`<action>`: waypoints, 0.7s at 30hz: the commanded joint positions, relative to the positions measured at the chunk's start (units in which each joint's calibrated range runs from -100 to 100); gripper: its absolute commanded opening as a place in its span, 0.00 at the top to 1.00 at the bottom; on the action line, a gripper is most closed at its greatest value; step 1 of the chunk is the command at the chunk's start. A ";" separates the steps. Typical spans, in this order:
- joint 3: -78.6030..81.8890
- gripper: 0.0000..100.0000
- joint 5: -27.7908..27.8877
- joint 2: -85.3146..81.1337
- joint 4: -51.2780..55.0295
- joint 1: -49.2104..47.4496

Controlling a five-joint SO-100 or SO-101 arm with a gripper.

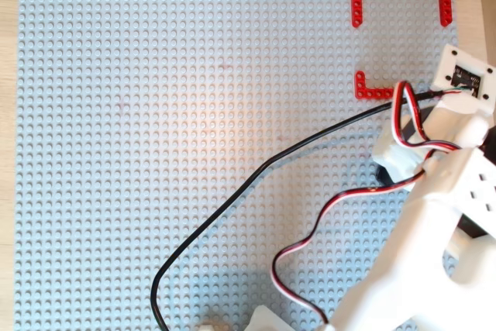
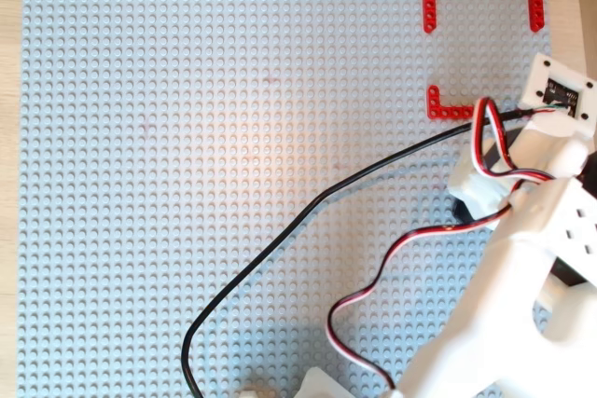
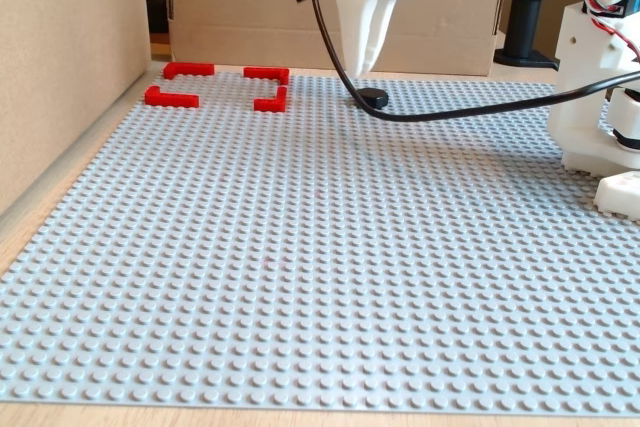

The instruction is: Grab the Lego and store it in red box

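Nearest the fixed camera, bare rows of studs on the grey baseplate [image 3: 300, 277], running back to a cardboard wall. Farther back, small and black, the Lego [image 3: 373, 98], lying flat on the studs directly beneath the white gripper [image 3: 362, 65], whose pointed tip hangs just above it without touching. Crossing right beside the piece, a black cable [image 3: 480, 110], sweeping off to the arm base at the right edge. To the left of the piece in that view, clearly apart from it, the red box [image 3: 215, 87]: four red corner brackets marking a square, nothing visible inside. In both overhead views, only a dark sliver of the Lego [image 1: 381, 172] [image 2: 459, 207] peeking out from under the white arm [image 1: 434, 230] [image 2: 522, 277]; three red corners in sight, the fourth covered by the wrist. Fingers seen as one tapering white shape; whether parted or pressed together, cannot tell.
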 commanded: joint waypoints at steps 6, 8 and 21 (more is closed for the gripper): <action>-2.03 0.85 0.40 1.36 -2.43 1.25; -2.03 0.85 0.40 1.36 -2.43 1.03; -6.48 0.85 -0.79 1.28 2.74 0.13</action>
